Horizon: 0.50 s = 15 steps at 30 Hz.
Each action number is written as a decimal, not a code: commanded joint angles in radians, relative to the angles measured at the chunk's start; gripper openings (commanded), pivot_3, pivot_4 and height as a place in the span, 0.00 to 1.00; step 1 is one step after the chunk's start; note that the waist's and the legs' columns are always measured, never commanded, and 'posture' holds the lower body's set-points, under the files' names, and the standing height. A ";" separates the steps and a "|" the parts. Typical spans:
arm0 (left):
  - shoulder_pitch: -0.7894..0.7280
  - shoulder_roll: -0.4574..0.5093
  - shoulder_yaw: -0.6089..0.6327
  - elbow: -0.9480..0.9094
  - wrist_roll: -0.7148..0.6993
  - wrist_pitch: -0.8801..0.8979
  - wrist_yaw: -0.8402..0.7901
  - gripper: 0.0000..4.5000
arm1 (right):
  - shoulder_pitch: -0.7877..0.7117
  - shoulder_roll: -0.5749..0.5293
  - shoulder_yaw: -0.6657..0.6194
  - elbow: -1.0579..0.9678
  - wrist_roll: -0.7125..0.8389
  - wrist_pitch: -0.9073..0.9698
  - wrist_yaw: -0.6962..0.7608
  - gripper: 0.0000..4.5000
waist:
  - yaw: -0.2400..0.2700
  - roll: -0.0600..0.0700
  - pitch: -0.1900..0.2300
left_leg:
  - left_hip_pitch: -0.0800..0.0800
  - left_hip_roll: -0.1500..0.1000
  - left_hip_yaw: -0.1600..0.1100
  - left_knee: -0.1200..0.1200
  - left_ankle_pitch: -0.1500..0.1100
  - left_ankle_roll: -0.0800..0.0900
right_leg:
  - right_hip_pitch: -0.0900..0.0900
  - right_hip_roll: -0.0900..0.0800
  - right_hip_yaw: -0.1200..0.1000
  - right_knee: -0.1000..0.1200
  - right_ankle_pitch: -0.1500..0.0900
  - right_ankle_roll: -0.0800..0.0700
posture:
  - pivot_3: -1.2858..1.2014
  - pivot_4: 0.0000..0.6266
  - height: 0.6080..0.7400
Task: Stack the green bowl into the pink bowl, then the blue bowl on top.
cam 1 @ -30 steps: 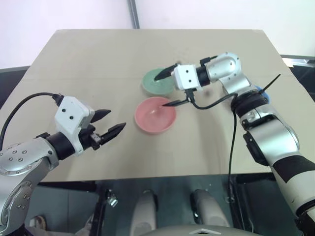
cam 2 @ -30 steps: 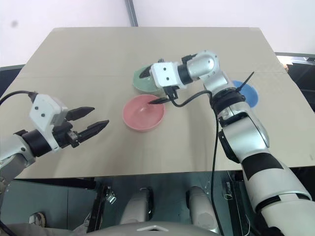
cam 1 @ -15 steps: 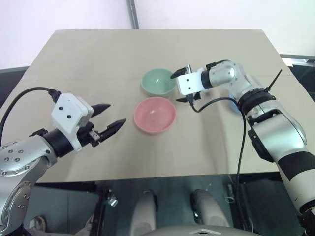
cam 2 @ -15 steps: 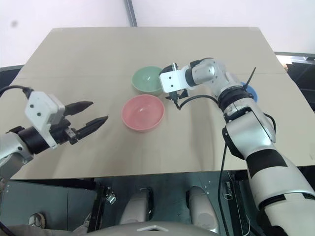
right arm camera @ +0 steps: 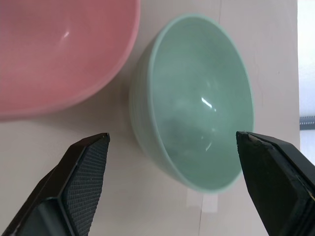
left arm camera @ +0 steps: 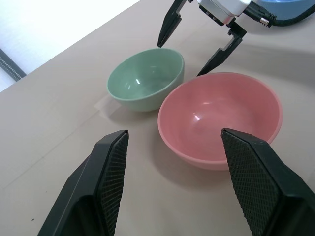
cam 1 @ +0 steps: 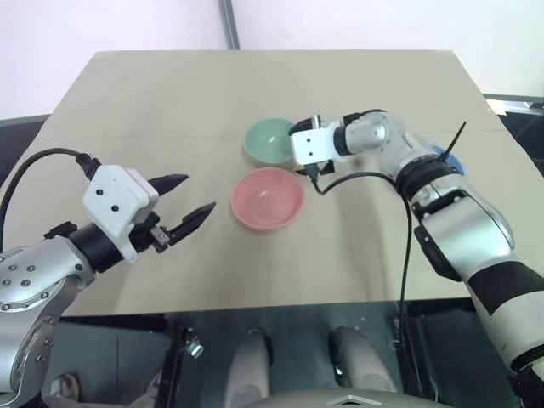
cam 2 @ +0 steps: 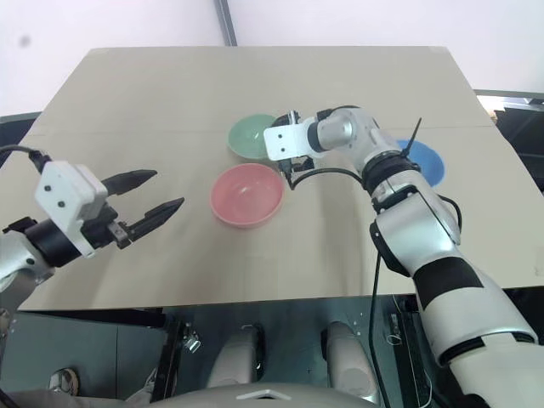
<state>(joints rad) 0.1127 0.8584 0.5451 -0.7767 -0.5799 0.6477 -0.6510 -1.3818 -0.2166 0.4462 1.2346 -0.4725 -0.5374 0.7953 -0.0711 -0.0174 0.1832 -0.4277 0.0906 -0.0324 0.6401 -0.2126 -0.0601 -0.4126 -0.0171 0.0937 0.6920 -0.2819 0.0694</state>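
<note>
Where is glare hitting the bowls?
Left wrist view: small bright glints inside the green bowl and pink bowl. Right wrist view: one glint in each bowl, soft shadow under the green one. Head views: even light, no strong glare.

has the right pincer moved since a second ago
Yes. The right pincer has dropped off the pink bowl and now sits open beside the green bowl, at its rim nearest the blue bowl.

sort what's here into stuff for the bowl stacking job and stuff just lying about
For the job:
- green bowl
- pink bowl
- blue bowl, partly behind the right arm
- right gripper, open, facing the green bowl
- left gripper, open, held away from the bowls

Just lying about:
- nothing loose; the table only bears the bowls
</note>
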 commanded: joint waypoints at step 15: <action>0.011 -0.013 0.037 -0.047 -0.027 0.015 0.039 0.71 | -0.024 -0.004 0.045 0.025 -0.086 -0.041 -0.125 0.01 | 0.001 0.000 0.000 | 0.000 0.000 0.000 0.000 0.000 0.000 | 0.000 0.000 0.000 0.000 0.000 0.000 | 0.52 0.24 1.00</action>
<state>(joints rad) 0.1294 0.8486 0.5485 -0.7875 -0.5939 0.6697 -0.6241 -1.3813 -0.2080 0.5021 1.2869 -0.5679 -0.5562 0.6740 -0.0705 -0.0175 0.1831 -0.4279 0.0906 -0.0325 0.6397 -0.2126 -0.0601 -0.4128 -0.0172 0.0937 0.6917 -0.2820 0.0693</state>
